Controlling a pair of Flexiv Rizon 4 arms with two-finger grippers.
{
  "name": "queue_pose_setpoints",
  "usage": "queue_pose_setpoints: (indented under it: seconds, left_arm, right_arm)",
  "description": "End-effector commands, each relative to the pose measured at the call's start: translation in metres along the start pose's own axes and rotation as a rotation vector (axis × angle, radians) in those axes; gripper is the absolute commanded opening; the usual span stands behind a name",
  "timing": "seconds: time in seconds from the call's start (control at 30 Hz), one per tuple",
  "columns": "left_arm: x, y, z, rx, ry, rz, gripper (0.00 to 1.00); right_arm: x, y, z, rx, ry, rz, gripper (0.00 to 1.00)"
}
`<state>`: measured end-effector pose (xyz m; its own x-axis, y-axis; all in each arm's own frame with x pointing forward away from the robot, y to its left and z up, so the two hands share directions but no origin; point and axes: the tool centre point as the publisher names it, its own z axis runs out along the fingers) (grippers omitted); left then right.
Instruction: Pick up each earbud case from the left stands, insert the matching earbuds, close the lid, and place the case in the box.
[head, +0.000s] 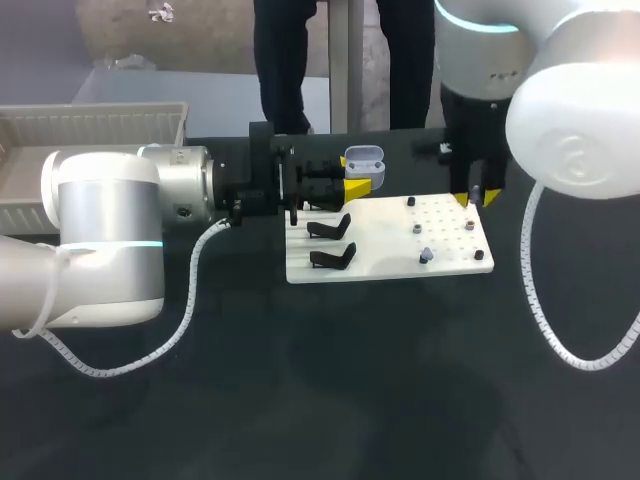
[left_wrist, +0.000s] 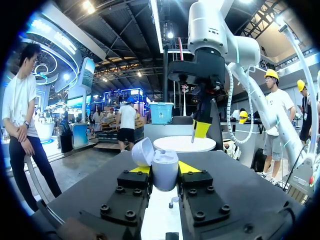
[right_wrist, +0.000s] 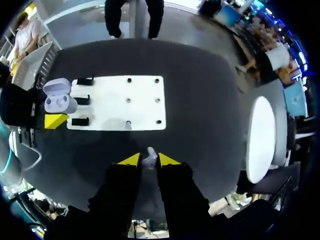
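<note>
**Q:** Which step?

**A:** Insertion, about to start. My left gripper (left_wrist: 164, 170) is clamped on the pale grey-blue plastic earbud case (head: 364, 158), one yellow tip on each side. The lid is up and the sockets face out. The case is held in the air over the stand end of the flat white plastic board (head: 385, 262). My right gripper (head: 476, 198) has its tips nearly together, pinching a small pale earbud (right_wrist: 148, 156) between them. It sits at the board's far right edge, well apart from the case.

**Q:** Next move?

**A:** My guess: carry the earbud across to the open case, line it up over the matching socket and press it in. The lid is tilted back on one side, so come in from the open side. The socket is a tight fit, so a tilted bud could jam or slip out of the pinch.

**Q:** Surface? Room?

**A:** It's a dark matte tabletop (head: 350, 400), with the board in the middle. The curved black stands (head: 330, 228) I can see are bare. One small earbud on a peg remains at the board's right end. The slatted off-white plastic crate (head: 100, 125) is at the back left, behind my left arm. The path between the grippers looks open above the pegs.
</note>
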<state>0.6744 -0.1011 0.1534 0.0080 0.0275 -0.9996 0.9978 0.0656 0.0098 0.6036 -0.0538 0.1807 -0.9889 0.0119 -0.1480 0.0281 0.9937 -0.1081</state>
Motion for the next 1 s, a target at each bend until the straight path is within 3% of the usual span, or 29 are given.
queue_pose_setpoints:
  seconds: [0.03, 0.13, 0.2, 0.63, 0.87, 1.0]
  left_arm:
    - [0.0, 0.0, 0.0, -0.003, -0.003, 0.002, 0.0]
    - [0.0, 0.0, 0.0, -0.003, -0.003, 0.002, 0.0]
    - [0.0, 0.0, 0.0, -0.003, -0.003, 0.002, 0.0]
    - [0.0, 0.0, 0.0, -0.003, -0.003, 0.002, 0.0]
    - [0.0, 0.0, 0.0, -0.003, -0.003, 0.002, 0.0]
    - [0.0, 0.0, 0.0, -0.003, -0.003, 0.002, 0.0]
  right_arm:
    - [0.004, 0.01, -0.013, 0.039, 0.091, 0.551, 0.0]
    - [0.007, 0.02, -0.015, 0.056, 0.127, 0.61, 0.0]
    - [0.008, 0.028, -0.017, 0.057, 0.124, 0.557, 0.0]
    - [0.008, 0.028, -0.017, 0.057, 0.124, 0.557, 0.0]
    - [-0.017, 0.053, -0.035, -0.01, 0.15, 0.539, 0.0]
    - [-0.032, 0.066, -0.048, -0.035, 0.117, 0.516, 0.0]
